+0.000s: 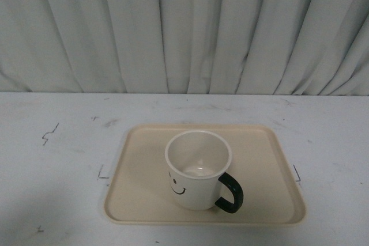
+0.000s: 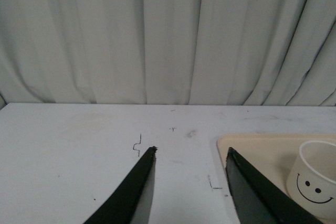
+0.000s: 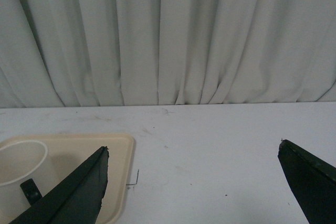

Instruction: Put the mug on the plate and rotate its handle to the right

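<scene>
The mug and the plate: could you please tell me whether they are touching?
Touching. The front view shows the mug standing upright on the plate, its base resting inside the rim.

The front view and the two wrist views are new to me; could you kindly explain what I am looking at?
This is a robot with two arms, each ending in a claw. The front view comes from a camera on its body: a white mug stands upright on a beige plate, its black handle pointing right, on a white table. The other two pictures come from wrist cameras. Their dark wedges are the left claw and right claw; both are open and hold nothing.
</scene>
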`<act>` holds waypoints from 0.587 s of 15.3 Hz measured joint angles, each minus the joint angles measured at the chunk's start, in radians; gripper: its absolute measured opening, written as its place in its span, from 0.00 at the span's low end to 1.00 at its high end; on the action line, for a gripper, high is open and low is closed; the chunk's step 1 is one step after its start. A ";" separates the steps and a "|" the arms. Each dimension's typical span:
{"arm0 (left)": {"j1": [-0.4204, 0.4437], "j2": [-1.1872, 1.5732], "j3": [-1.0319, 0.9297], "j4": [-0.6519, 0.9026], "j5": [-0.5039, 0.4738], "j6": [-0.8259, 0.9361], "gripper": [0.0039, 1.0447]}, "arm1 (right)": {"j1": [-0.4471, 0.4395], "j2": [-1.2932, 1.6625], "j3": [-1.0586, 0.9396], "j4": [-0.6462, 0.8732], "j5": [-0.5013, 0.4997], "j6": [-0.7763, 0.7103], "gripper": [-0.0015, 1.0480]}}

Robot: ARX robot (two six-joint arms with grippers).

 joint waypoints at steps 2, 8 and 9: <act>0.000 0.000 0.000 0.000 0.000 0.000 0.61 | 0.000 0.000 0.000 0.000 0.000 0.000 0.94; -0.002 0.000 0.000 0.000 0.000 0.003 0.94 | -0.191 0.716 0.433 -0.443 -0.710 -0.447 0.94; -0.002 0.000 0.000 0.000 0.000 0.003 0.94 | -0.139 0.873 0.512 -0.328 -0.656 -0.434 0.94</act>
